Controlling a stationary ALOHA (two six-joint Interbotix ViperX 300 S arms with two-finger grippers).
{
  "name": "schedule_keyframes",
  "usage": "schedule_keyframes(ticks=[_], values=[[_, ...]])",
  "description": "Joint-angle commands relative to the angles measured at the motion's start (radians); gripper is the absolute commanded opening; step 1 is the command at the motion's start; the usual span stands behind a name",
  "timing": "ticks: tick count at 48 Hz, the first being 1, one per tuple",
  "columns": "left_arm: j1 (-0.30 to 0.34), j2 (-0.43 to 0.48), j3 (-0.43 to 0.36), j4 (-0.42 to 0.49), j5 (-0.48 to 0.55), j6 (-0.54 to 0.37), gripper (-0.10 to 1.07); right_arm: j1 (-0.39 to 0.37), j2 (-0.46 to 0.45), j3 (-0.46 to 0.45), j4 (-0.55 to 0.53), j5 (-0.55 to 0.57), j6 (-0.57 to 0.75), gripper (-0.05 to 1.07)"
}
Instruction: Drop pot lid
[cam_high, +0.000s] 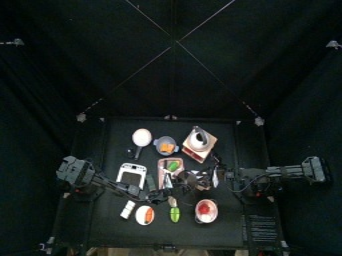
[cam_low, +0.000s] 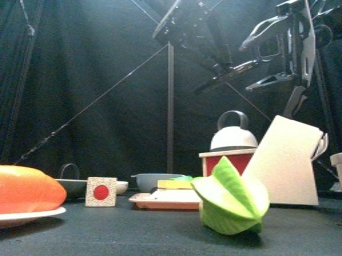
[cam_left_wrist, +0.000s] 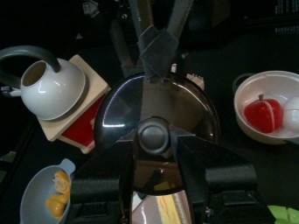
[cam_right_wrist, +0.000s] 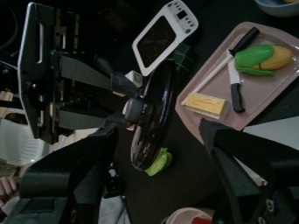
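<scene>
The pot lid (cam_left_wrist: 152, 109) is glass with a dark knob (cam_left_wrist: 152, 134), and it hangs upright above the table. My right gripper (cam_left_wrist: 158, 54) is open around its far rim. In the right wrist view the pot lid (cam_right_wrist: 158, 105) shows edge-on between the right gripper's own jaws (cam_right_wrist: 163, 149). My left gripper (cam_left_wrist: 152, 156) is shut on the knob. In the right wrist view the left gripper (cam_right_wrist: 117, 105) faces the knob side of the lid.
A white kettle (cam_left_wrist: 47, 83) stands on a wood and red block. Nearby are a bowl with a red fruit (cam_left_wrist: 267, 109) and a blue bowl of yellow pieces (cam_left_wrist: 52, 192). A pink tray (cam_right_wrist: 222, 74) holds corn (cam_right_wrist: 263, 59), a knife and cheese, beside a white scale (cam_right_wrist: 170, 35).
</scene>
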Motion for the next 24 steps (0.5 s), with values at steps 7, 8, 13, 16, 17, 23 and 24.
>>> schedule_keyframes(ticks=[7,8,13,16,17,23,24], values=[[0.009,-0.008,-0.037,0.003,0.023,-0.003,0.59,-0.003,-0.006,0.002,-0.003,-0.005,-0.003,1.02],[0.009,-0.009,-0.034,0.003,0.025,-0.003,0.59,-0.003,-0.009,0.005,-0.005,-0.002,-0.005,1.02],[0.0,-0.015,-0.021,-0.003,0.025,-0.006,0.59,-0.005,-0.031,0.014,-0.018,0.015,-0.009,1.02],[-0.008,-0.012,-0.02,-0.025,0.018,-0.011,0.59,-0.011,-0.049,0.015,-0.038,0.034,-0.009,1.02],[-0.011,-0.009,-0.02,-0.035,0.017,-0.014,0.59,-0.014,-0.055,0.015,-0.048,0.041,-0.009,1.02],[-0.031,0.009,0.002,-0.117,0.008,-0.028,0.59,-0.043,-0.091,0.021,-0.092,0.115,-0.002,1.02],[-0.032,0.011,0.011,-0.138,0.008,-0.031,0.59,-0.048,-0.094,0.023,-0.097,0.129,-0.002,1.02]])
